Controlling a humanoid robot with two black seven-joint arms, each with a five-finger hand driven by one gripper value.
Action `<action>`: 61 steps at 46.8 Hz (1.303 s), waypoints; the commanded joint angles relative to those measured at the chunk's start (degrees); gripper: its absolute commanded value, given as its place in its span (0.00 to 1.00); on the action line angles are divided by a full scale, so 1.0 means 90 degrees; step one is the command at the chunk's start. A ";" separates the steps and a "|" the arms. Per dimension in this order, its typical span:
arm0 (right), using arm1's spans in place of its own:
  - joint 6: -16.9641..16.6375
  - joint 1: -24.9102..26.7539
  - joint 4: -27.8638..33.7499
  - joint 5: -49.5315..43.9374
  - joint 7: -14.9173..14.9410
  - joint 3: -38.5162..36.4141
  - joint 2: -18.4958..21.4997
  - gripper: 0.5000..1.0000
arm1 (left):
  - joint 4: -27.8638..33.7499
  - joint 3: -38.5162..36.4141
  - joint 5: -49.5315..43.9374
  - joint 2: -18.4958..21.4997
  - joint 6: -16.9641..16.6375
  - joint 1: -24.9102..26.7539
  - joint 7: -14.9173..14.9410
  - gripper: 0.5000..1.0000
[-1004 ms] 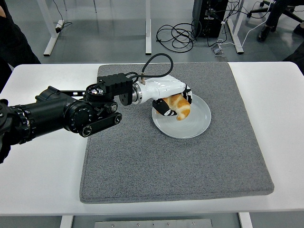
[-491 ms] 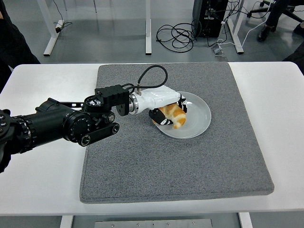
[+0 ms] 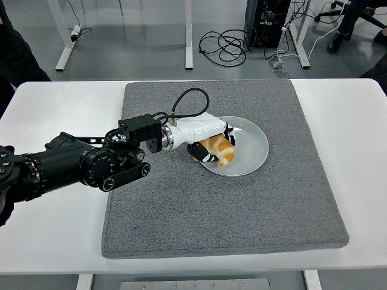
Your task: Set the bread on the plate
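Bread (image 3: 219, 148), likely light, soft and easily crushed, sits at the plate's (image 3: 257, 145) nine o'clock side, gently clasped around its middle by the left hand (image 3: 208, 142).

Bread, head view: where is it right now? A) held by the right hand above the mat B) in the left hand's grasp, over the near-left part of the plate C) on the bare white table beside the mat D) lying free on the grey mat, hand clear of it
B: the left hand has its fingers curled around the bread, which sits over the near-left part of the white plate; no right hand is in view.
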State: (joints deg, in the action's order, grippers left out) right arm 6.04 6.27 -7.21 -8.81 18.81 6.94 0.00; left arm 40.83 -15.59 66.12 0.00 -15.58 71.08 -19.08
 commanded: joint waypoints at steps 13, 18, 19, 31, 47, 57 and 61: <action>-0.0007 0.0006 0.0000 0.0002 0.0000 0.0000 0.0000 1.00 | -0.0044 0.0092 -0.0275 0.0000 -0.0027 -0.0036 0.0049 0.83; 0.0003 0.0006 0.0000 0.0002 0.0000 0.0000 0.0000 1.00 | -0.0044 0.0121 -0.0744 0.0000 -0.0007 -0.0017 -0.0019 0.95; -0.0007 0.0006 0.0000 0.0002 0.0000 0.0000 0.0000 1.00 | -0.0044 0.0121 -0.0793 0.0000 0.0002 -0.0007 -0.0029 0.95; -0.0007 0.0006 0.0000 0.0002 0.0000 0.0000 0.0000 1.00 | 0.0102 0.0063 -0.0833 0.0000 0.0061 0.0218 -0.0039 0.95; -0.0007 -0.0003 0.0000 0.0002 0.0000 0.0000 0.0000 1.00 | 0.0882 0.0082 -0.0852 0.0000 0.0081 0.0706 0.0049 0.95; 0.0003 -0.0003 0.0000 0.0002 0.0000 0.0000 0.0000 1.00 | 0.1459 0.0131 -0.1193 0.0000 0.0246 0.1467 0.0059 0.95; -0.0007 0.0006 0.0000 0.0002 0.0000 0.0000 0.0000 1.00 | 0.1460 0.0180 -0.1622 0.0185 0.0461 0.1838 0.0049 0.95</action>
State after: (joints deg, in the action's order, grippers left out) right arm 6.01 6.27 -7.21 -8.80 18.81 6.94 0.00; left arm 54.01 -14.28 54.17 0.60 -12.60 85.60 -18.59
